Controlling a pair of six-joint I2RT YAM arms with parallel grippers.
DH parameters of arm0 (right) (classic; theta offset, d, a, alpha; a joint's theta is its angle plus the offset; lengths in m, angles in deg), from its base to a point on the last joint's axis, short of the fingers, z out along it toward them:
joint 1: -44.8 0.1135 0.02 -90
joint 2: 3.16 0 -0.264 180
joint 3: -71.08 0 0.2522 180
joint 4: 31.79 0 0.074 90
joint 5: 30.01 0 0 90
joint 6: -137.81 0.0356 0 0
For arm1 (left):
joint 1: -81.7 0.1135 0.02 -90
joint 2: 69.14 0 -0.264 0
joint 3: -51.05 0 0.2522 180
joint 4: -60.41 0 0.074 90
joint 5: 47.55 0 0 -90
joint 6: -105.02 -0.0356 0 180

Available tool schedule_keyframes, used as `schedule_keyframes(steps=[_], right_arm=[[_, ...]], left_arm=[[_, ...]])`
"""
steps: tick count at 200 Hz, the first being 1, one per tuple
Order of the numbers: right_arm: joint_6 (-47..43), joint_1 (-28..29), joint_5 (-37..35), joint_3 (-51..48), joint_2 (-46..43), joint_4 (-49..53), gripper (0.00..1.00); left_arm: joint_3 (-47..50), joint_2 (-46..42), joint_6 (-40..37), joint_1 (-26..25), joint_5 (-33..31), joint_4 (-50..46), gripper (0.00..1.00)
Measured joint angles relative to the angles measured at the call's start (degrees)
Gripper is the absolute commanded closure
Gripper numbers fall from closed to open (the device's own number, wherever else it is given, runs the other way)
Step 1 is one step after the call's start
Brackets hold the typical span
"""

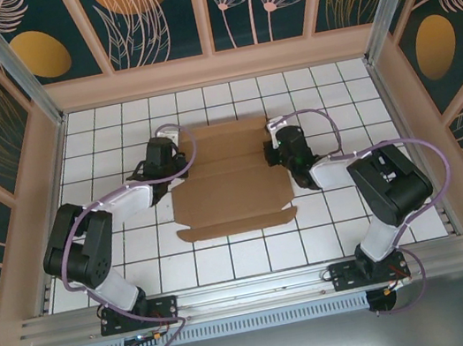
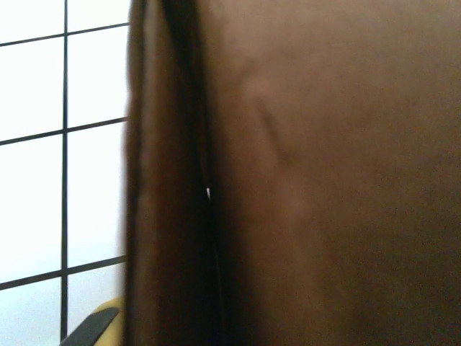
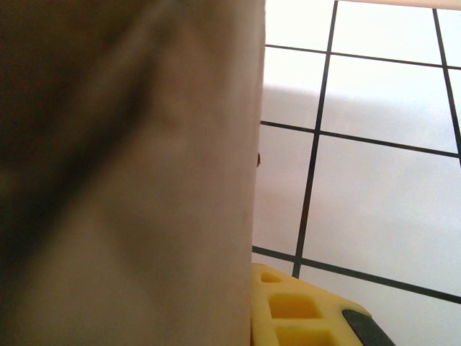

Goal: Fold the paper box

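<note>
The right end effector (image 1: 275, 154) is closed on the right edge of the paper box (image 1: 229, 187), and in the right wrist view the cardboard sits directly against its yellow finger (image 3: 295, 313). The left end effector (image 1: 179, 171) is at the left edge of the same sheet. I cannot tell whether it is gripping, because the cardboard is too close to its camera. The paper box lies mostly flat in the middle of the white tiled desk (image 1: 229, 259), between the two end effectors.

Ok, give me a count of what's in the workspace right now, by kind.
paper box, brown cardboard: 1
robot hands: 2, the left hand and the right hand, one at each side of the box
total: 3
</note>
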Motion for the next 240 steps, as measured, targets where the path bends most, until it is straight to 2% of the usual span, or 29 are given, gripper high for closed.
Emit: schedule_keyframes(steps=[29,107,145,179,213,240], right_arm=[[1.84,1.68,-3.54,0.02,-0.92,1.53,1.00],[7.87,6.56,-17.53,3.85,0.07,7.82,1.00],[9.07,6.73,-18.38,4.31,1.09,7.98,1.00],[9.25,5.79,-17.94,4.17,1.57,7.43,1.00],[9.14,4.09,-16.70,2.25,1.18,4.57,0.92],[8.52,3.23,-15.78,0.68,0.00,3.80,0.73]], left_arm=[[-0.74,0.85,2.34,-0.35,-2.93,-0.07,0.86],[-3.54,4.11,6.78,-3.67,-11.50,-0.15,0.85],[-3.02,4.11,7.34,-3.87,-12.83,0.55,0.68],[0.66,3.85,8.79,-3.65,-11.13,4.68,0.51],[4.24,0.96,10.64,-3.58,-8.22,6.29,0.36],[5.81,-2.16,12.24,-3.26,-5.73,6.91,0.24]])
